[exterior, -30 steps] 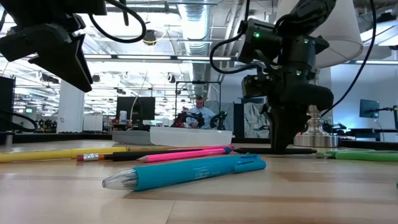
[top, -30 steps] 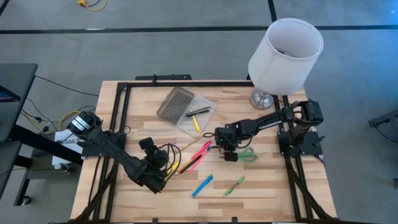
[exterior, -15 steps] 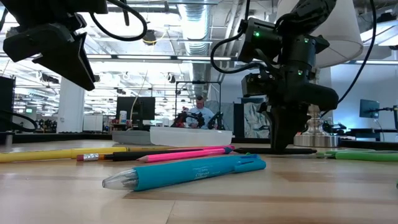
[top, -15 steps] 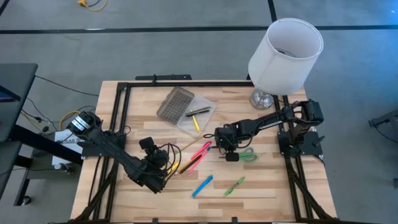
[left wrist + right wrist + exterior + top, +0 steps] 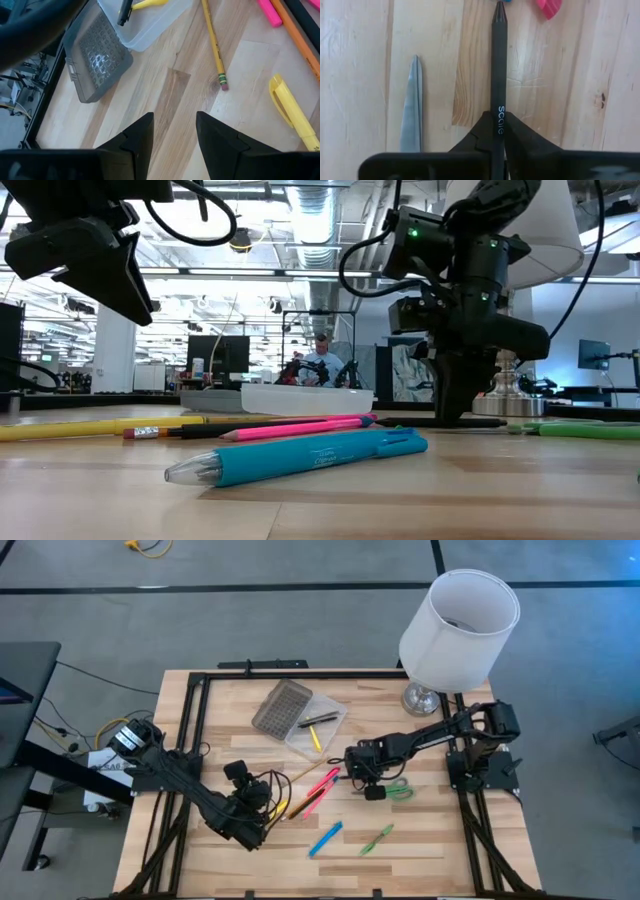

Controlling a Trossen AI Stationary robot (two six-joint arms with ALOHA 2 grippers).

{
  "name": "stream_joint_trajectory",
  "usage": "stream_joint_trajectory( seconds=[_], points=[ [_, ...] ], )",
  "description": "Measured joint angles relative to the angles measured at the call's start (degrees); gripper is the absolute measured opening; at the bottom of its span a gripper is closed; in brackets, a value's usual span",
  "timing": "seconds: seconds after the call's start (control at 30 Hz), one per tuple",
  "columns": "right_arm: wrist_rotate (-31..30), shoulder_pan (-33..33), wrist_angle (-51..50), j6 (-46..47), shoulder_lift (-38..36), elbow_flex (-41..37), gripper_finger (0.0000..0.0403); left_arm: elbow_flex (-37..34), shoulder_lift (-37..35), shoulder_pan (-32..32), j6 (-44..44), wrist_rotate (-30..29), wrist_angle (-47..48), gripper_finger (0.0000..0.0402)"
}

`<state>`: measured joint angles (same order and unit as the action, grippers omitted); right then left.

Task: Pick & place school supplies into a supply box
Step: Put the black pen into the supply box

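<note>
High view: one supply box [image 5: 312, 723] lies open near the desk's [image 5: 220, 710] far edge, its one grey lid [image 5: 281, 707] alongside; one blue marker [image 5: 325, 838], one green marker [image 5: 376, 838].

Left wrist view: left gripper [image 5: 173, 131] stands apart, empty.

Right wrist view: right gripper [image 5: 498, 131] pinches one dark pen [image 5: 498, 60]; one scissors blade [image 5: 413, 102] lies alongside.

The bench [image 5: 215, 850] is pale, matt wood with visible grain. The supply box [image 5: 322, 730] is clear plastic; its grey lid [image 5: 281, 707] has a gridded texture. The blue marker [image 5: 300, 457] looks glossy plastic, the scissors' blade [image 5: 412, 107] dull metal.
</note>
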<state>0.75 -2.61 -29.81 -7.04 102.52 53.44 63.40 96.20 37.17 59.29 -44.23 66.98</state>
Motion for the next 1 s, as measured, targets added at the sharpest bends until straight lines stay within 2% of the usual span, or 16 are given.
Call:
stream_joint_trajectory(
  seconds=[0.37,0.57,0.83,1.0],
  points=[
    [0.1,0.0,-0.4,0.1,0.2,0.4,0.0018,0.0,0.0,0.0,0.0,0.0,0.0,0.0143],
    [0.3,0.1,-0.3,0.5,0.2,0.4,0.0034,0.0,0.0,0.0,-0.2,0.0,0.0,0.0143],
    [0.3,0.1,-0.3,0.5,0.2,0.4,0.0019,0.0,0.0,0.0,-0.3,0.0,0.0,0.0143],
    [0.3,0.1,-0.3,0.5,0.2,0.4,0.0026,0.0,0.0,0.0,-0.3,0.0,0.0,0.0143]
  ],
)
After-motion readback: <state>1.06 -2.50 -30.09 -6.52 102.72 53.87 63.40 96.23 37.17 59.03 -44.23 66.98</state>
